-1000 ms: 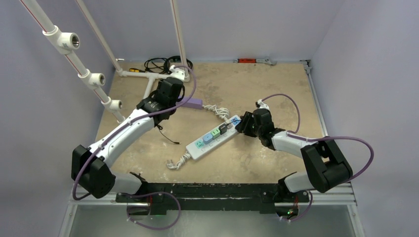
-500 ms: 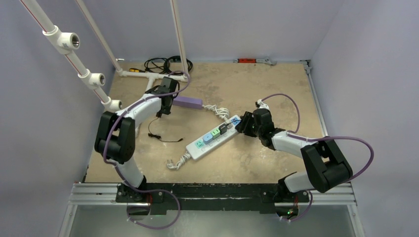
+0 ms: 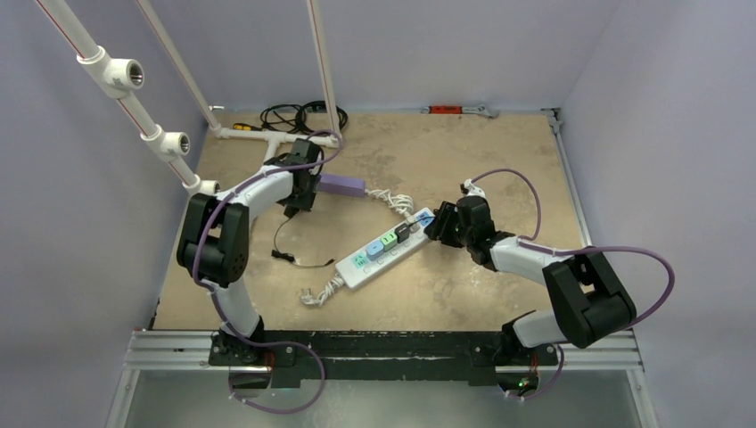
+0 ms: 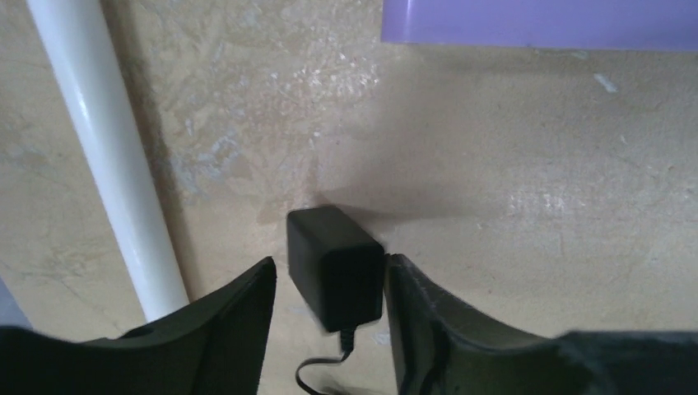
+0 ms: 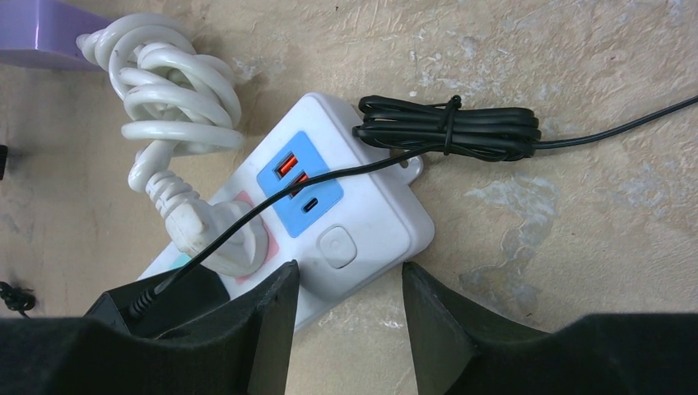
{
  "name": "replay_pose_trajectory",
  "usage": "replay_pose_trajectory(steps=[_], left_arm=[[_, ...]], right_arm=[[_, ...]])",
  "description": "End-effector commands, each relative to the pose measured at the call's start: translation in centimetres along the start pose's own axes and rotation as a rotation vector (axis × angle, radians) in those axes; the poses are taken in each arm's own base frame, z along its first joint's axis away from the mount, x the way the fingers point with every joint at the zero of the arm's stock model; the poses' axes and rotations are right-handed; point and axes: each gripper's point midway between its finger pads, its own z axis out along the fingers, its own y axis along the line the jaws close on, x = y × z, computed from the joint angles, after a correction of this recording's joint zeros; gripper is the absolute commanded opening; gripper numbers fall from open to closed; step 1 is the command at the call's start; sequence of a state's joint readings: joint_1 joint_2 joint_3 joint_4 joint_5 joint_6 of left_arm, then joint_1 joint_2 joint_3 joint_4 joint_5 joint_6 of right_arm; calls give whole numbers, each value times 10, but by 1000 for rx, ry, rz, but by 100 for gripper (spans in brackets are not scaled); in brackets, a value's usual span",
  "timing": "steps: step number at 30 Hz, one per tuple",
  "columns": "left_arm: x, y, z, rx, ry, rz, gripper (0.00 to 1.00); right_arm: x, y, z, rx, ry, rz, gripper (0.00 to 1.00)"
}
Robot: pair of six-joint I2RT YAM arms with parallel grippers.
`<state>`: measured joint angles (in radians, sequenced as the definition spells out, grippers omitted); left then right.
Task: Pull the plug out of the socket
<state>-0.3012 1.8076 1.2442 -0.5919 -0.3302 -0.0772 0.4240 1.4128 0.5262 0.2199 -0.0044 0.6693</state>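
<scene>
The socket (image 3: pixel 374 259) is a long white strip lying slantwise mid-table. One black plug (image 3: pixel 403 234) still sits in it, next to a white plug (image 5: pixel 230 243) in the pink outlet. A second black plug (image 4: pixel 333 276), trailing a thin cord (image 3: pixel 290 242), is off the socket. It lies between the fingers of my left gripper (image 4: pixel 331 262), which is open: the right finger touches it and the left finger stands apart. My right gripper (image 5: pixel 350 267) is open over the socket's switch end (image 5: pixel 370 206), with one finger above the top face and the other at its near edge.
A purple box (image 3: pixel 341 185) lies just right of the left gripper (image 3: pixel 299 198). A white pipe (image 4: pixel 115 164) lies close on its left. The socket's bundled white cord (image 5: pixel 173 74) and a tied black cord (image 5: pixel 449 127) lie beside the right gripper (image 3: pixel 434 223). Black cables (image 3: pixel 285 114) sit at the back.
The left arm has come down. Its jaws have parted from the black plug, and the thin cord has shifted on the table. The right arm has not moved.
</scene>
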Motion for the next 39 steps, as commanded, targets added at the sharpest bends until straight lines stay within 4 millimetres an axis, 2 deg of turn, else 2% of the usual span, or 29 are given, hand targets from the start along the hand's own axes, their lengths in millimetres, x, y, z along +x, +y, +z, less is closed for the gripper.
replay_pose_trajectory(steps=[1,4,9,11,16,19,22,26,29,36,39], left_arm=[[-9,-4,-7,36,-17,-37,58],[-15,-3,-17,47,-55,-53,75],[-32,-11,-43,77,-171,-51,81],[-40,-21,-58,93,-233,-21,82],[-48,-74,-112,255,-400,93,83],[-42,-108,-146,486,-494,130,84],[-32,-129,-170,629,-549,171,85],[-8,-166,-180,711,-531,286,84],[7,-187,-178,739,-495,357,84],[38,-215,-165,764,-395,487,82],[50,-218,-153,692,-354,528,82]], right_arm=[[0,2,-3,-16,4,-22,52],[0,2,-2,-14,6,-22,52],[0,1,-2,-12,7,-23,52],[1,1,-1,-13,9,-25,52],[0,2,-2,-21,8,-29,53],[0,2,-2,-19,5,-31,53],[0,1,0,-13,11,-36,53],[1,1,2,-9,18,-42,53],[0,1,3,-11,16,-44,53],[0,2,3,-17,17,-46,53],[0,3,3,-19,18,-48,53]])
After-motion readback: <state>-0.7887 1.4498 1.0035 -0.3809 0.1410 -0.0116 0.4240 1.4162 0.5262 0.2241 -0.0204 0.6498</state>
